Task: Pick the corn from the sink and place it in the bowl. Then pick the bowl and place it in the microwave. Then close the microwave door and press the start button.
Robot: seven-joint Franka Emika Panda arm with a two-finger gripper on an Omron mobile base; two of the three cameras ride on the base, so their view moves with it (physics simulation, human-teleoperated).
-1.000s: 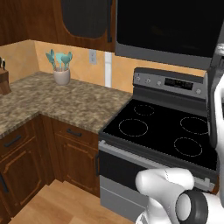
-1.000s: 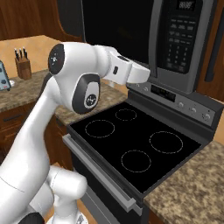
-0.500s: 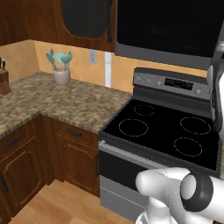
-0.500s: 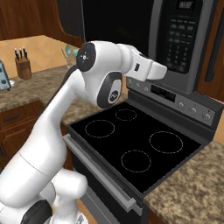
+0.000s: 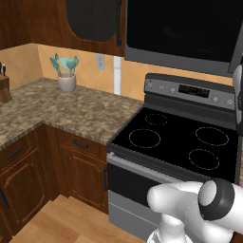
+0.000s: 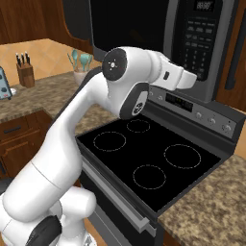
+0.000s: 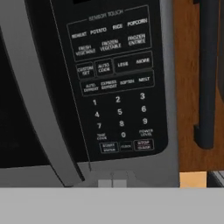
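The black microwave (image 6: 144, 29) hangs over the stove with its door (image 5: 180, 33) shut. My gripper (image 6: 193, 78) is shut and empty, stretched out just in front of the control panel (image 6: 199, 38) at the microwave's right side. In the hand view the keypad (image 7: 116, 83) is close up. My closed fingertips (image 7: 111, 183) sit just below the start button (image 7: 109, 147), with the stop button (image 7: 143, 145) to its right. The door's grey handle (image 7: 35, 96) curves down the left. The corn, the bowl and the sink are out of view.
A black glass-top stove (image 6: 144, 158) lies under the arm, its knob panel (image 5: 190, 89) at the back. A jar of teal utensils (image 5: 67, 76) and a knife block (image 6: 24, 72) stand on the speckled counter (image 5: 57, 111). A dark cabinet handle (image 7: 205, 74) hangs right of the microwave.
The arm has stretched further right and forward, carrying the shut gripper up to the microwave's control panel. The base views have not shifted.
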